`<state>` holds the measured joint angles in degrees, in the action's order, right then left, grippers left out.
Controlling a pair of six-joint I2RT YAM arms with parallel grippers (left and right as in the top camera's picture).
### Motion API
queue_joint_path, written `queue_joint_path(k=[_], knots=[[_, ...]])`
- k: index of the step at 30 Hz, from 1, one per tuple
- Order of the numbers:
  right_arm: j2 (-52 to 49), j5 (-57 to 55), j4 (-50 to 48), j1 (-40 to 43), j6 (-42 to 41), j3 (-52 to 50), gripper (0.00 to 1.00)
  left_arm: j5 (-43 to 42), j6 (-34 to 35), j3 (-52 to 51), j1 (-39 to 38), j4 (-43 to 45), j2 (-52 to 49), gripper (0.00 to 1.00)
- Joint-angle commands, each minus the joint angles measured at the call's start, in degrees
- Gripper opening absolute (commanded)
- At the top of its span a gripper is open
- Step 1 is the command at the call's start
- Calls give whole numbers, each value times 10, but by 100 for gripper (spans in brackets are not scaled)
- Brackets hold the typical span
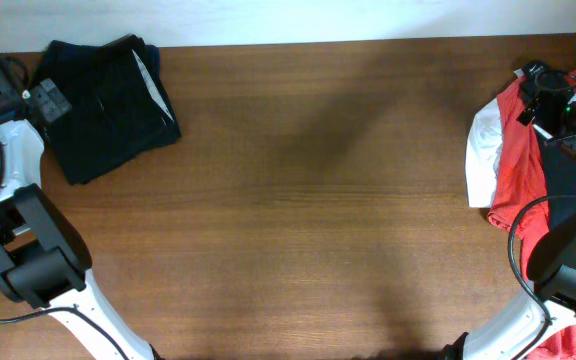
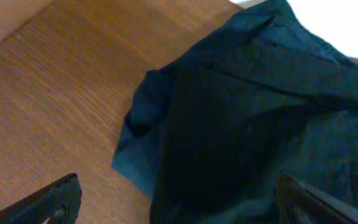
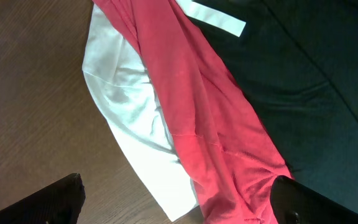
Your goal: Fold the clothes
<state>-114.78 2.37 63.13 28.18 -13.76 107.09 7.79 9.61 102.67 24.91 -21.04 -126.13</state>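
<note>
A folded dark navy garment (image 1: 108,105) lies at the table's far left corner; it fills the right part of the left wrist view (image 2: 253,124). My left gripper (image 1: 28,95) hovers at its left edge, open and empty (image 2: 176,202). A pile of unfolded clothes sits at the far right edge: a red garment (image 1: 516,160) over a white one (image 1: 481,150), with a dark one (image 1: 568,175) beside them. The right wrist view shows the red garment (image 3: 210,118), the white one (image 3: 129,106) and the dark one (image 3: 303,68). My right gripper (image 1: 548,100) hovers over the pile, open and empty (image 3: 176,202).
The brown wooden table (image 1: 308,200) spans the view. A white wall strip (image 1: 268,20) runs along the far edge. Both arm bases stand at the near corners, left (image 1: 38,260) and right (image 1: 568,260).
</note>
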Motion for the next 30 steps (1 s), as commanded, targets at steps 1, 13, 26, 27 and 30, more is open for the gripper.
queue_joint_path(k=[1, 13, 26, 27, 30], knots=[[10, -5, 0, 0, -7, 7, 99, -19, 6, 14, 3, 27, -8, 99], [10, -5, 0, 0, -7, 7, 99, -220, 42, 14, 56, 21, -82, 95], [10, -5, 0, 0, -7, 7, 99, -252, 49, 39, 53, 18, -72, 1], [10, -5, 0, 0, -7, 7, 99, -252, 49, 40, 48, 17, -63, 1], [10, -5, 0, 0, -7, 7, 99, -252, 49, 40, 27, 14, -23, 1]])
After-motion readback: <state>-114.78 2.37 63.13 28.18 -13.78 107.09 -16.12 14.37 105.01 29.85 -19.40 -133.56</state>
